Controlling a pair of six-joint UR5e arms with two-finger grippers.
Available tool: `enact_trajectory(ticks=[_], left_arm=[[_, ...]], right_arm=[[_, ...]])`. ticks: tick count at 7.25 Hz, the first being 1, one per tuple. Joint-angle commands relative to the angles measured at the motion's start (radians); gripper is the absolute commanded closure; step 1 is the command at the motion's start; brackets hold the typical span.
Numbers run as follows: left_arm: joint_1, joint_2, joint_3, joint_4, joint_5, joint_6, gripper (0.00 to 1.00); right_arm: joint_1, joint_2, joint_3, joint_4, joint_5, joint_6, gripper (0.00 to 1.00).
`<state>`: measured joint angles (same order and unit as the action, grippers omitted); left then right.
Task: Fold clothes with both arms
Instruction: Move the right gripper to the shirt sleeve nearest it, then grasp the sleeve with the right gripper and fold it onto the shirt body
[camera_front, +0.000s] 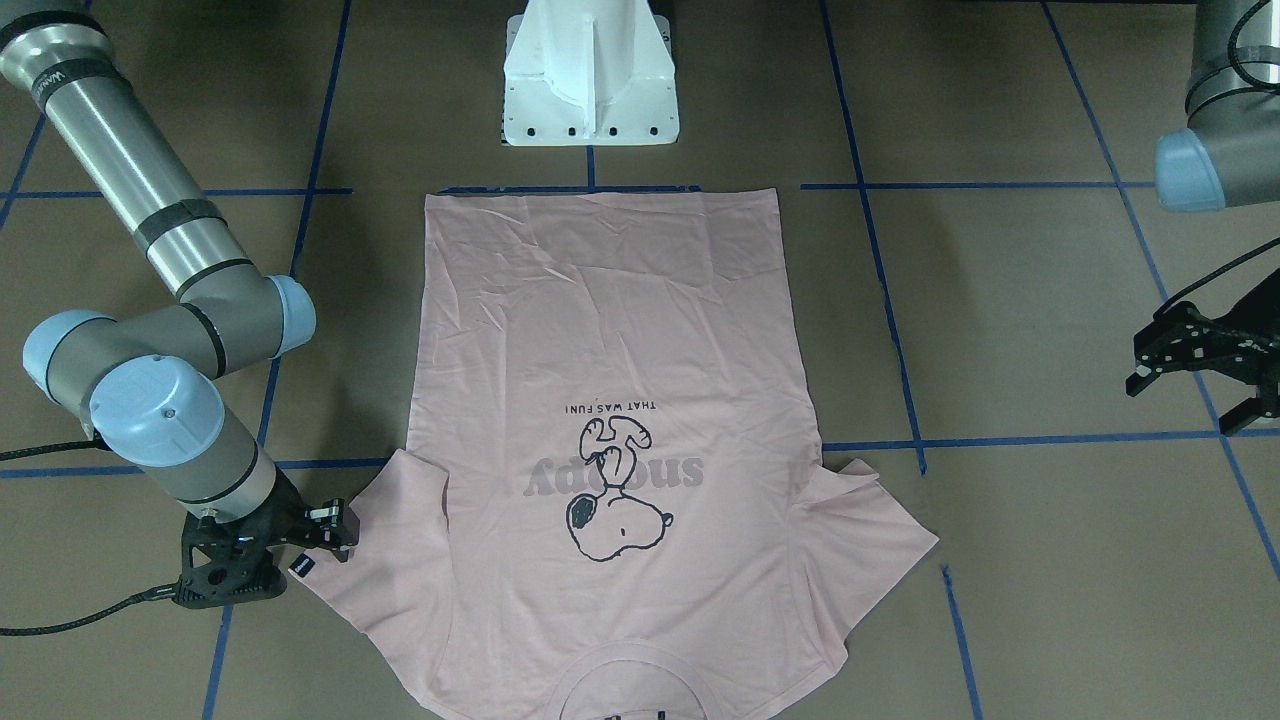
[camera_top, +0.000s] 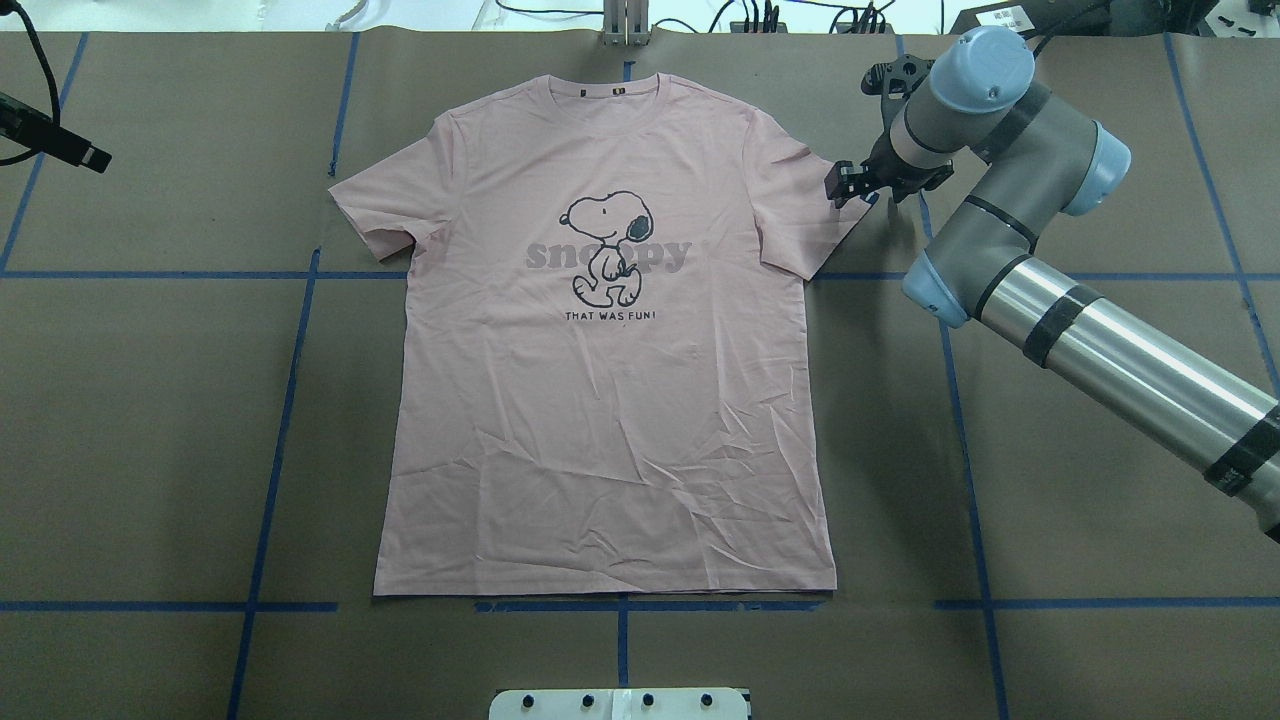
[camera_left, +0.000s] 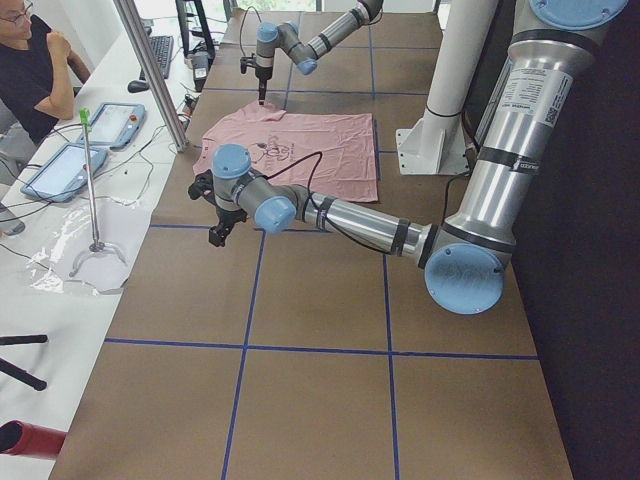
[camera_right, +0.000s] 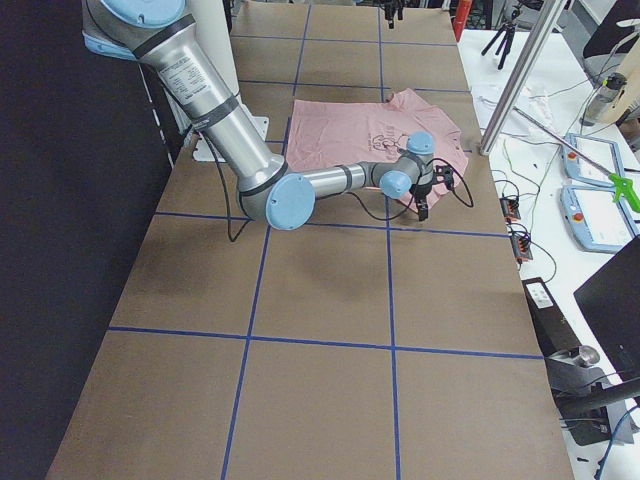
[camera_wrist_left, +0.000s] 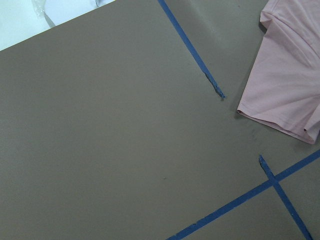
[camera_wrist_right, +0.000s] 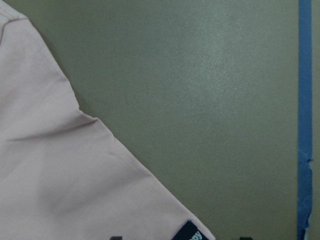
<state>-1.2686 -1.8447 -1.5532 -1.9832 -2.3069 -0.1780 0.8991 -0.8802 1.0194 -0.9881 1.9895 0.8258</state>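
Pink Snoopy T-shirt (camera_top: 600, 400) flat mid-desk, print up, collar toward the far edge. I read the right gripper (camera_front: 338, 530) spread at its tagged sleeve tip. Left gripper (camera_front: 1190, 400) spread near the left edge.

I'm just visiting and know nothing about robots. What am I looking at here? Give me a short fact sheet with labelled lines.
Garment: pink T-shirt, spread flat, cartoon dog print facing up
Surface: brown table marked with blue tape lines
Right gripper: open, at the tip of one sleeve, by its small dark tag
Left gripper: looks open, off to the other side, apart from the shirt
Folding: not yet begun, no part of the shirt is turned over
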Motion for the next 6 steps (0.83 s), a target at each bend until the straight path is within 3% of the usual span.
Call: enact_trajectory(ticks=[1, 4, 6], left_arm=[[-0.002, 0.004, -0.001, -0.002, -0.002, 0.000, 0.00], [-0.002, 0.004, -0.002, -0.002, -0.003, -0.001, 0.00], [0.000, 0.005, -0.002, -0.002, -0.003, 0.000, 0.00]], right_arm=[[0.001, 0.004, -0.001, 0.000, 0.000, 0.001, 0.49], [0.001, 0.004, 0.001, 0.000, 0.000, 0.003, 0.97], [0.001, 0.006, 0.030, 0.002, 0.002, -0.004, 1.00]])
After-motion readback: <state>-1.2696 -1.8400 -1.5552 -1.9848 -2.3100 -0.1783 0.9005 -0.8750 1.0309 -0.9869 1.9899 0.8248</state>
